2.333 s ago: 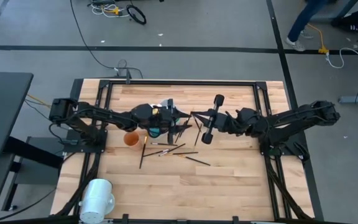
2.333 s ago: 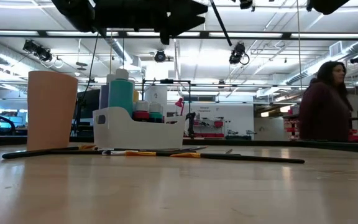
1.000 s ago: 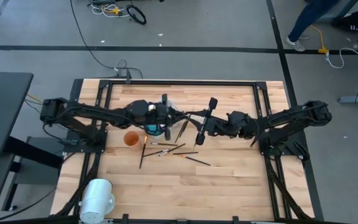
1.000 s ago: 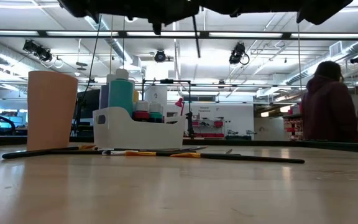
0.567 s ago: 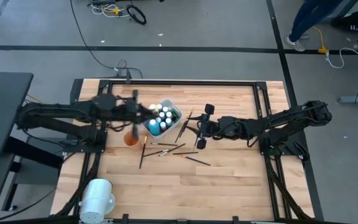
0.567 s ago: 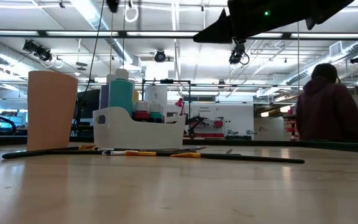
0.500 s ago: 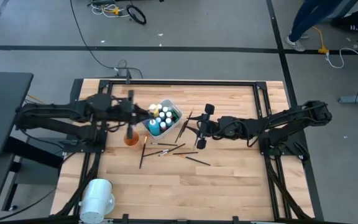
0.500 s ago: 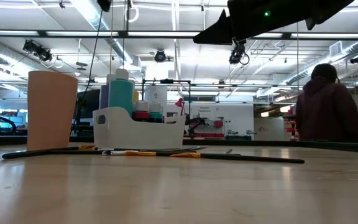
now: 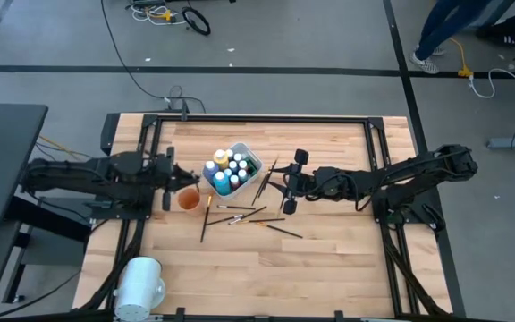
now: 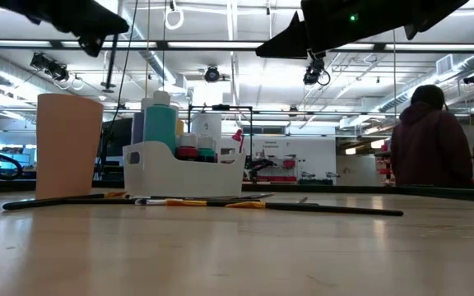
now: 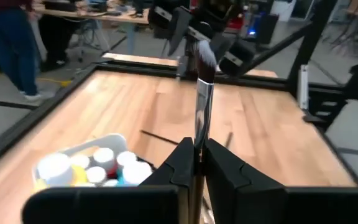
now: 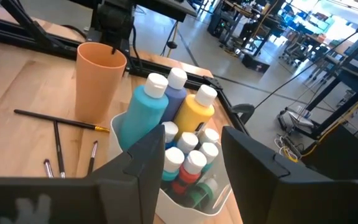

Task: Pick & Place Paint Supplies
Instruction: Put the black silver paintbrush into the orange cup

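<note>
- Across the wooden desk (image 9: 329,250), stretched from opposite sides: two dark arms, their pincers apart with the tub between them.
- At the desk's front-left corner, lay a large white cylinder (image 9: 139,284) on its side.
- Behind the middle, sat a white tub (image 9: 247,160) packed with white-capped paint bottles (image 9: 223,173): teal, purple and yellow tall ones (image 12: 166,102) toward the orange cup (image 9: 188,199), smaller red, green and blue ones (image 12: 188,163) beside them.
- Just left of the tub, stood the orange cup upright on the desk.
- Just above and left of the cup, hung the left pincer (image 9: 169,185), clamped tight on a thick-bristled brush (image 11: 199,99) pointing out between its fingers (image 11: 182,158).
- Right of the tub, hovered the right pincer (image 9: 288,182), fingers (image 12: 151,158) partly open with nothing between them, facing the bottles.
- Between and in front of tub and cup, lay several thin dark-handled brushes (image 9: 240,215) scattered flat on the wood, some crossing.
- Beyond the desk in the low view, stood a person in a dark red hooded top (image 10: 430,140).
</note>
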You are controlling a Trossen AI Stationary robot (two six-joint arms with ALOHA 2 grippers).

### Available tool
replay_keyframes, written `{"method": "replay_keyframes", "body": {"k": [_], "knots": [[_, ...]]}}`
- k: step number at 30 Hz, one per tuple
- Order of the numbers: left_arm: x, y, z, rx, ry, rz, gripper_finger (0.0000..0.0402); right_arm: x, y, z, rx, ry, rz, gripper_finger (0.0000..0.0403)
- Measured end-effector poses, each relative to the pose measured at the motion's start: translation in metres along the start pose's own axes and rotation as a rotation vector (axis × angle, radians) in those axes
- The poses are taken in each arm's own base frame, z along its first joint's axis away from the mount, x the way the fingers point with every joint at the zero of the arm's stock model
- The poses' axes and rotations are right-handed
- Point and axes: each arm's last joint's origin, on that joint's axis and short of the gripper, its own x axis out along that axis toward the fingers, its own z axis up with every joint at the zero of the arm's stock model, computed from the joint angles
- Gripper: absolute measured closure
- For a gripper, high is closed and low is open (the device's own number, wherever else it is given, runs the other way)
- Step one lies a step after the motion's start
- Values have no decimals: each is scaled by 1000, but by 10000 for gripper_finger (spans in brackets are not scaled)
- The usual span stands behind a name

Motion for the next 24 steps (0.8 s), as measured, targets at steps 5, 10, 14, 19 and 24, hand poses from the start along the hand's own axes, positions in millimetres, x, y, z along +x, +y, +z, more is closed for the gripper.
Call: {"method": "replay_keyframes", "body": {"k": [5,10,14,19,24], "knots": [[-8,2,-15,-32,37,-26,375,0,0,0,0,0,0,239],[-2,4,-42,-46,132,-23,372,0,0,0,2,-1,0,239],[4,6,-60,-32,180,-13,372,0,0,0,3,-1,0,239],[7,7,-72,-32,212,-7,359,0,0,0,2,0,1,239],[7,7,-74,-33,225,-5,353,0,0,0,2,3,3,239]]}}
